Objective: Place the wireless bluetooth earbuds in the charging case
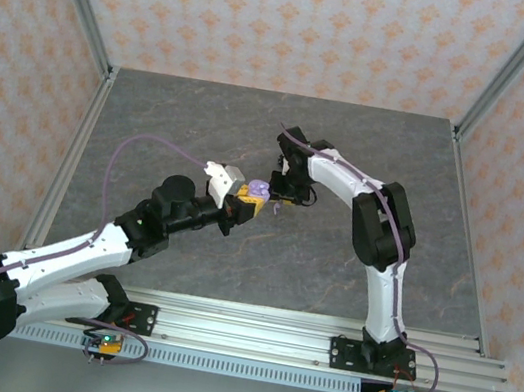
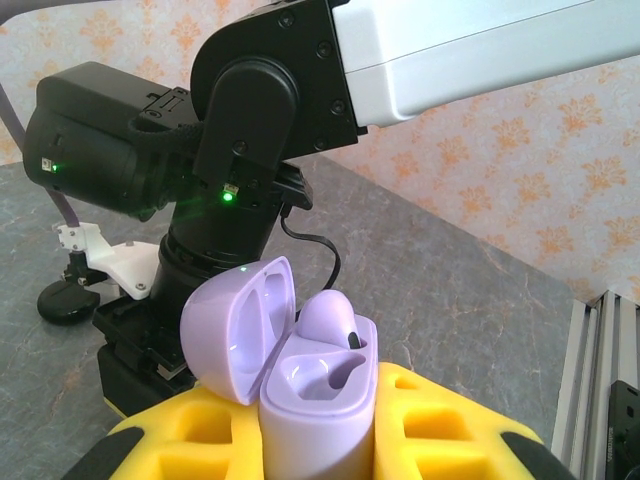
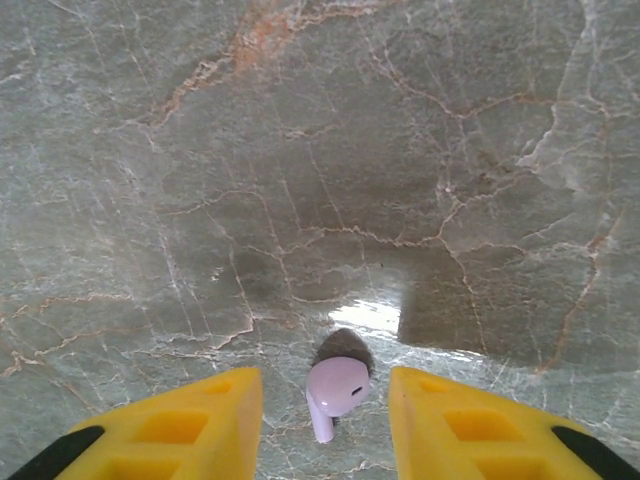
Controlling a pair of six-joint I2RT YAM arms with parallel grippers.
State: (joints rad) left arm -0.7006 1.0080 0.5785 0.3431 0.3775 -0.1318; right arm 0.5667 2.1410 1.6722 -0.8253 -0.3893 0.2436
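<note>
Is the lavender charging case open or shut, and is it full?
Open, half full: the lavender charging case has its lid swung back, one lavender earbud is seated, and the other slot is empty.

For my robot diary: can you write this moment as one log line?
left gripper: shut on lavender case | lid: open | seated earbud: in one slot | right gripper: open | loose earbud: between fingers, ungripped

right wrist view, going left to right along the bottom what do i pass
yellow finger -> lavender earbud -> other yellow finger
</note>
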